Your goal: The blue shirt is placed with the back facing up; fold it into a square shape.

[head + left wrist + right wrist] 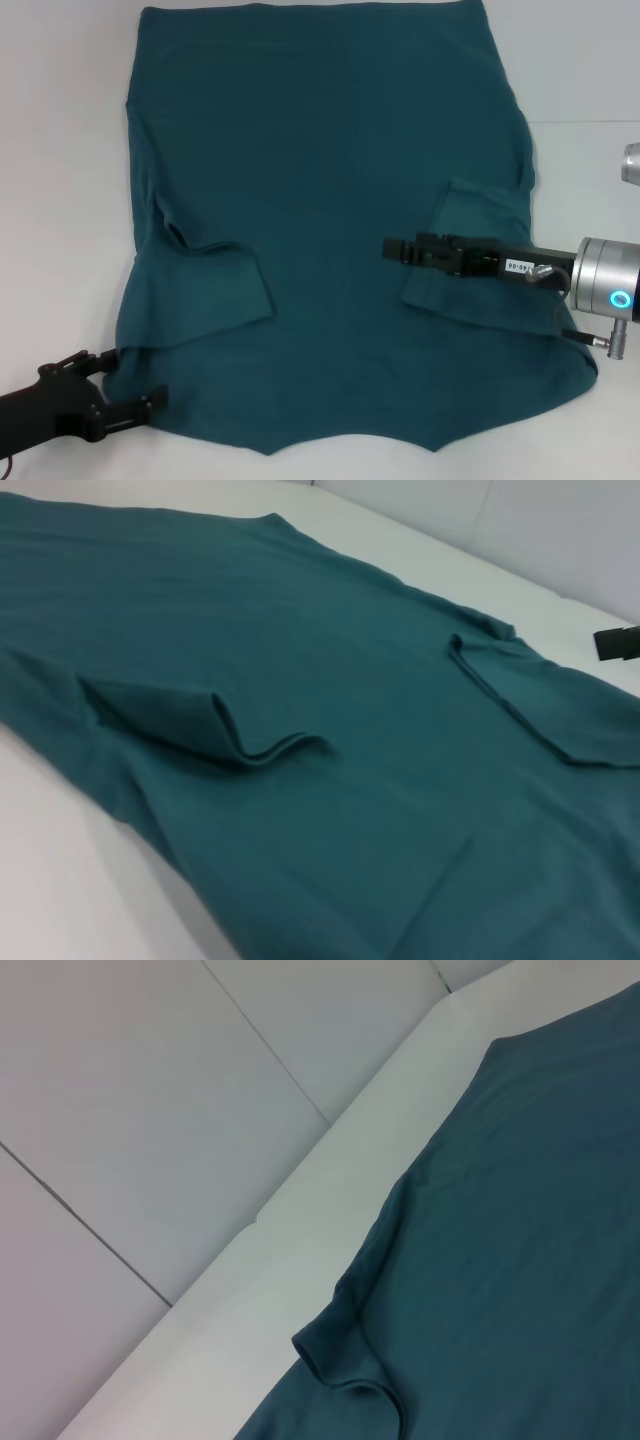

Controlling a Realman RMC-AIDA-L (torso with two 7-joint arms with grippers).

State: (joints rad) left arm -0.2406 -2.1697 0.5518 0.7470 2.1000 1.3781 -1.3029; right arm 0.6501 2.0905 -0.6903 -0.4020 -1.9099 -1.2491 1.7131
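The blue shirt (pixel 330 180) lies spread flat on the white table (pixel 60 200), plain side up. Both sleeves are folded inward onto the body: the left sleeve (pixel 225 285) and the right sleeve (pixel 480 215). My left gripper (pixel 128 380) sits open at the shirt's near left corner, its fingers apart on either side of the cloth edge. My right gripper (pixel 392 250) hovers over the folded right sleeve, pointing toward the shirt's middle. The left wrist view shows the shirt (pixel 300 660), both sleeve folds and the right gripper's tip (pixel 617 643). The right wrist view shows the shirt (pixel 520 1260) and one curled sleeve fold.
Bare white table surface borders the shirt on the left and right. A silver metal part (pixel 630 163) shows at the right edge. Grey wall panels (pixel 150 1090) rise beyond the table's edge in the right wrist view.
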